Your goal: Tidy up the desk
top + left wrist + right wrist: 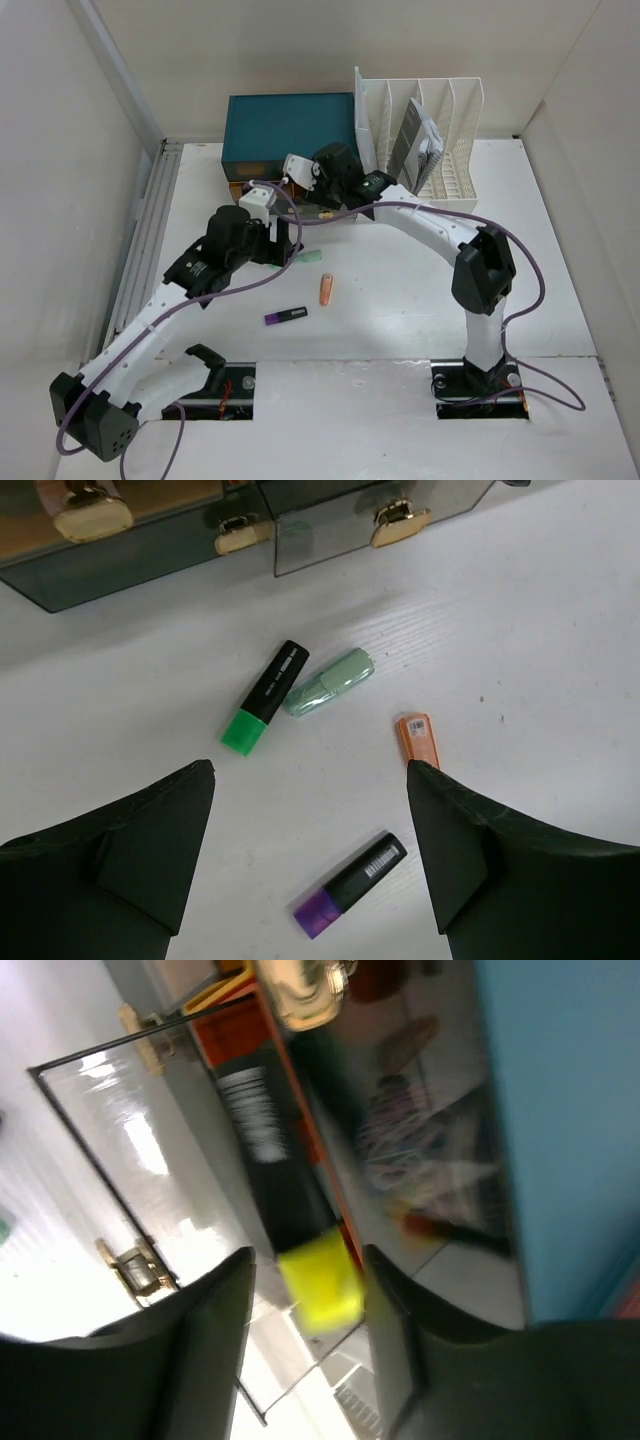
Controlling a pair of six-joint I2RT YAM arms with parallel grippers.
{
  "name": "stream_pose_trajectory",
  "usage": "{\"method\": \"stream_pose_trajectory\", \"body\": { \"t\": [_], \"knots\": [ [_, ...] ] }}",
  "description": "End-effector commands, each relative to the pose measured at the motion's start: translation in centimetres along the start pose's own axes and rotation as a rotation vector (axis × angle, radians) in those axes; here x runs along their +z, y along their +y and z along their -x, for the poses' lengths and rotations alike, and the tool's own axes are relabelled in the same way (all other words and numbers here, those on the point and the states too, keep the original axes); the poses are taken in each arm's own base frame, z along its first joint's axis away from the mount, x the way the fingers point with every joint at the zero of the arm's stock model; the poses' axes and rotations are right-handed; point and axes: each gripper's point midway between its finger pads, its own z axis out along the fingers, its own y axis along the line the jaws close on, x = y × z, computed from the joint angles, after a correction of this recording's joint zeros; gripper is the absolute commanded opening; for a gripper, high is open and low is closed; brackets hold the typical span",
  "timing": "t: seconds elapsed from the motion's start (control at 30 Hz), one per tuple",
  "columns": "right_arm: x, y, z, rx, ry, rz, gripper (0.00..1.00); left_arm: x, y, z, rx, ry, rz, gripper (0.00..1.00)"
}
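Note:
On the white desk (400,300) lie a purple-capped black highlighter (285,316) (350,885), an orange piece (325,289) (417,738) and a pale green piece (310,257) (330,682). A green-capped highlighter (265,697) lies beside the pale green one. My left gripper (310,770) (285,243) hangs open above the desk, holding nothing, with the purple highlighter below its gap. My right gripper (308,1255) is at the teal drawer box (290,125), over an open clear drawer. A black highlighter with a yellow cap (320,1280) sits between its fingers, with a gap on the left side.
A white slotted file rack (440,110) holding a booklet stands right of the drawer box. The box's smoky drawer fronts carry gold handles (400,520). White walls close in the desk on the left, back and right.

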Motion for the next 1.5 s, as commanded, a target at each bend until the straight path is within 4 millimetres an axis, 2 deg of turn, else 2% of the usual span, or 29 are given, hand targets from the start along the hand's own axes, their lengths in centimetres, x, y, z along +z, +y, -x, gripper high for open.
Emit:
{"method": "stream_pose_trajectory", "body": {
  "t": [0.0, 0.03, 0.17, 0.3, 0.37, 0.47, 0.5, 0.53, 0.57, 0.6, 0.67, 0.7, 0.73, 0.77, 0.8, 0.83, 0.87, 0.9, 1.0, 1.03, 1.07, 1.13, 1.27, 1.47],
  "knots": [
    [-0.9, -2.4, 1.9, 0.048, -0.063, -0.037, 0.63, -2.1, 0.2, 3.3, 0.025, -0.134, 0.016, 0.75],
    [-0.8, -2.5, 1.7, 0.053, -0.068, -0.031, 0.69, -2.2, 0.5, 3.1, 0.034, -0.135, 0.029, 0.75],
    [-1.9, -2.6, 2.2, 0.065, -0.1, -0.02, 0.78, -2.6, 0.6, 3.5, 0.031, -0.167, 0.033, 0.74],
    [-3.9, -4.2, 2.8, 0.112, -0.145, -0.04, 0.78, -3.2, 0.2, 3.8, 0.066, -0.185, 0.001, 0.71],
    [-5.3, -5.6, 2.6, 0.16, -0.161, -0.05, 0.78, -3.8, -0.2, 4.3, 0.083, -0.212, -0.024, 0.66],
    [-6.8, -7.4, 2.0, 0.255, -0.207, -0.019, 0.77, -4.7, -1.3, 4.6, 0.141, -0.246, -0.092, 0.66],
    [-8.0, -7.5, 2.6, 0.273, -0.258, 0.019, 0.77, -5.1, -1.7, 4.7, 0.158, -0.256, -0.119, 0.66],
    [-8.7, -8.8, 1.9, 0.304, -0.275, 0.021, 0.77, -5.4, -1.7, 5.1, 0.187, -0.279, -0.118, 0.66],
    [-9.4, -8.8, 1.8, 0.321, -0.295, 0.052, 0.77, -6.0, -1.9, 5.3, 0.189, -0.298, -0.129, 0.66],
    [-10.9, -9.0, 2.1, 0.321, -0.346, 0.077, 0.75, -5.8, -1.3, 5.3, 0.184, -0.303, -0.098, 0.66],
    [-13.0, -7.0, 3.2, 0.282, -0.488, 0.245, 0.75, -6.3, 0.1, 6.2, 0.123, -0.355, -0.016, 0.67],
    [-13.2, -4.6, 2.7, 0.214, -0.515, 0.326, 0.75, -5.9, 1.2, 5.8, 0.078, -0.355, 0.047, 0.67],
    [-15.7, -3.1, 3.8, 0.153, -0.609, 0.393, 0.75, -5.9, 3.5, 5.9, 0.021, -0.372, 0.169, 0.67],
    [-16.5, -2.0, 3.6, 0.102, -0.638, 0.423, 0.75, -5.8, 4.0, 6.0, -0.012, -0.388, 0.197, 0.64],
    [-16.3, 0.8, 2.5, 0.071, -0.635, 0.485, 0.75, -5.2, 4.3, 5.6, -0.013, -0.373, 0.208, 0.63],
    [-18.3, 1.1, 2.9, -0.017, -0.692, 0.458, 0.75, -4.4, 4.5, 4.9, 0.005, -0.34, 0.217, 0.63],
    [-19.1, 2.4, 3.1, -0.053, -0.72, 0.47, 0.75, -3.6, 4.5, 4.4, 0.01, -0.312, 0.222, 0.61],
    [-18.9, 3.8, 2.5, -0.068, -0.726, 0.478, 0.75, -1.9, 4.7, 3.3, 0.021, -0.243, 0.233, 0.58],
    [-21.7, 4.1, 3.1, -0.124, -0.773, 0.42, 0.75, 0.5, 4.0, 2.7, 0.046, -0.16, 0.2, 0.52],
    [-22.3, 4.3, 3.4, -0.137, -0.791, 0.413, 0.75, 2.3, 4.1, 1.4, 0.065, -0.088, 0.202, 0.48],
    [-23.3, 4.0, 3.6, -0.147, -0.806, 0.393, 0.75, 3.0, 3.8, 1.3, 0.078, -0.063, 0.188, 0.48],
    [-24.0, 3.9, 3.6, -0.151, -0.812, 0.386, 0.75, 5.1, 3.2, -0.4, 0.112, 0.037, 0.144, 0.48],
    [-24.3, 4.6, 3.2, -0.141, -0.813, 0.4, 0.75, 6.6, 2.5, -1.1, 0.124, 0.09, 0.102, 0.51],
    [-25.3, 3.7, 3.0, -0.128, -0.851, 0.391, 0.75, 7.8, 2.5, -1.7, 0.148, 0.133, 0.097, 0.52]
  ]
}}
